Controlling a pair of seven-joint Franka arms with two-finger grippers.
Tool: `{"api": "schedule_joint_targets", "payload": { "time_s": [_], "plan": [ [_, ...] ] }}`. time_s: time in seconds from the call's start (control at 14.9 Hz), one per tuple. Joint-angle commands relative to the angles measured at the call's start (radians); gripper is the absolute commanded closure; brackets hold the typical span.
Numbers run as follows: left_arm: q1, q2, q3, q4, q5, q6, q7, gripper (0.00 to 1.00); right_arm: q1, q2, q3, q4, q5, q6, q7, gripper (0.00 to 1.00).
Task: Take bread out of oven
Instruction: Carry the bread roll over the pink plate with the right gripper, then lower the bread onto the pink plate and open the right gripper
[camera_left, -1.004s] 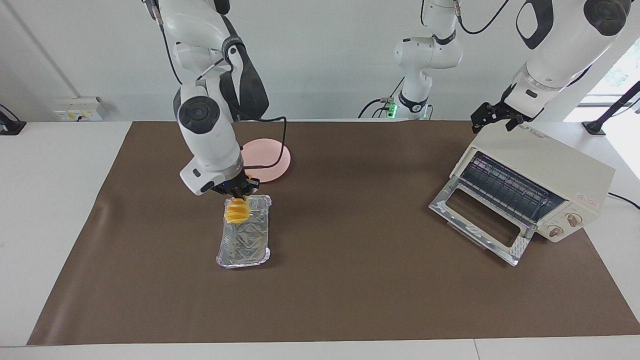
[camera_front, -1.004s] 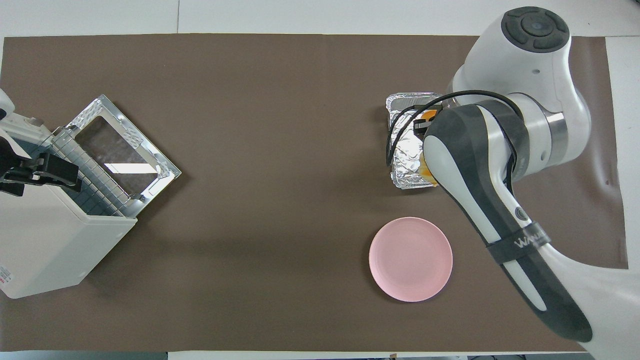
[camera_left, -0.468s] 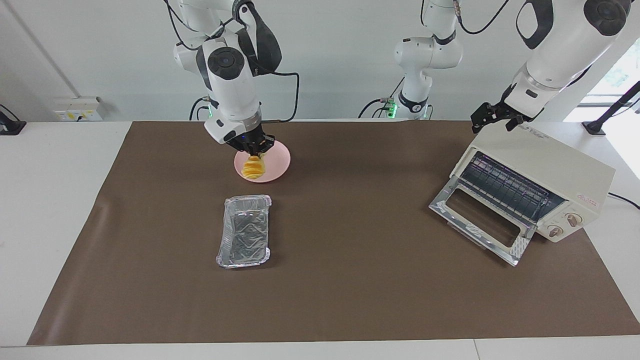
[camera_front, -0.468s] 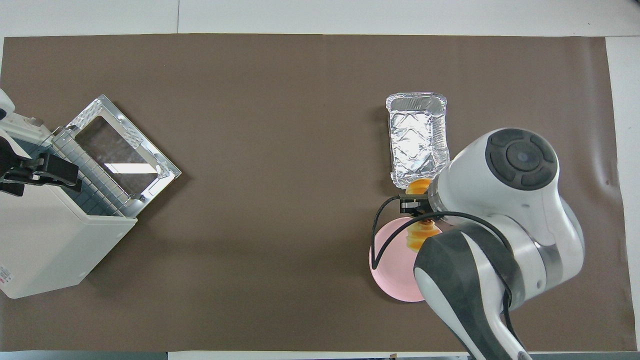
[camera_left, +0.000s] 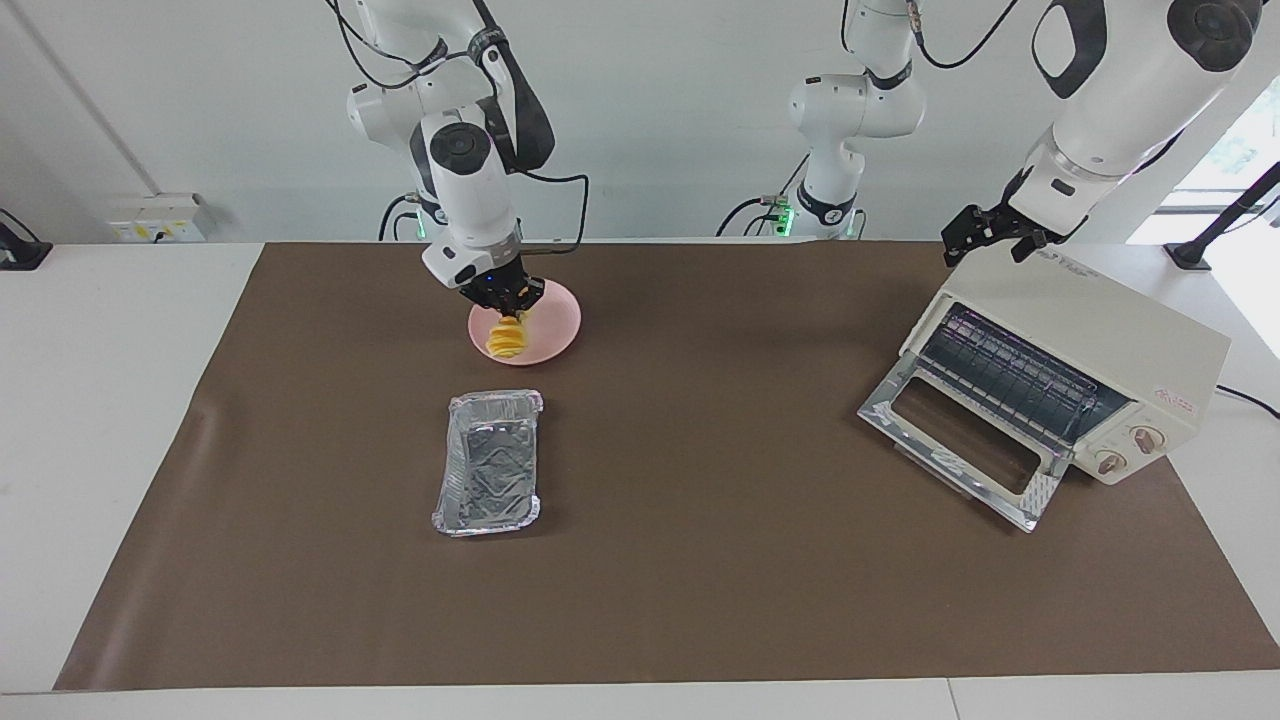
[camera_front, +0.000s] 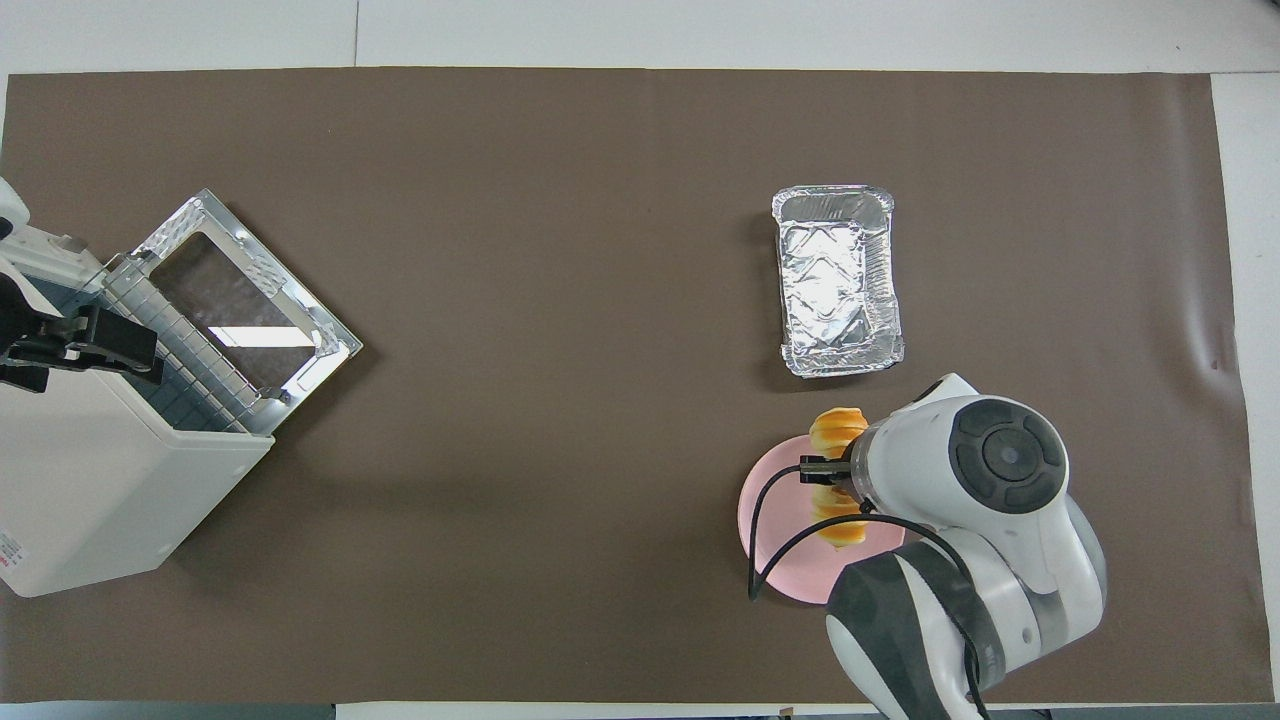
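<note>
The right gripper is clamped across the middle of the bread, which hangs from it long axis close to level, over the pink plate. In the facing view the loaf's underside looks at or just above the plate's surface; whether it touches cannot be told. What matters for the coming move is this: the bread sits straight under the fingers and the plate straight under the bread, so the way to go is down, and the loaf can be set down level as it is. In the overhead view the bread lies over the part of the plate farther from the robots, close to that rim, so a fall outward could roll it off.

The foil tray lies empty, farther from the robots than the plate and apart from it. The middle of the brown mat is open room.

At the left arm's end stands the oven, door dropped open, rack bare. The left gripper waits over the oven's top edge, fingers spread wide, holding nothing. The right arm is much the nearer to the bread.
</note>
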Motion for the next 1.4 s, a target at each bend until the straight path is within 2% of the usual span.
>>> {"api": "schedule_joint_targets", "payload": {
  "time_s": [0.0,0.47,0.54,0.6,0.67,1.07,1.34],
  "plan": [
    [0.010,-0.019,-0.005,-0.011,0.001,-0.007,0.000,0.00,0.028,-0.021,0.000,-0.053,0.011,0.046,0.011,1.00],
    [0.010,-0.019,-0.005,-0.011,0.001,-0.007,0.000,0.00,0.049,0.006,0.000,-0.079,0.011,0.100,0.009,1.00],
    [0.010,-0.019,-0.005,-0.011,0.001,-0.007,-0.001,0.00,0.049,0.011,0.000,-0.078,0.011,0.112,0.008,0.79],
    [0.010,-0.019,-0.005,-0.011,0.001,-0.007,0.000,0.00,0.049,0.011,0.000,-0.078,0.011,0.114,0.012,0.20],
    [0.010,-0.019,-0.005,-0.011,0.001,-0.007,0.000,0.00,0.049,0.013,0.000,-0.076,0.011,0.114,0.017,0.00],
    [0.010,-0.019,-0.005,-0.011,0.001,-0.007,0.000,0.00,0.057,0.034,0.000,-0.023,0.009,0.083,0.046,0.00],
    [0.010,-0.019,-0.005,-0.011,0.001,-0.007,0.000,0.00,0.045,0.080,-0.002,0.189,0.009,-0.121,0.052,0.00]
  ]
}}
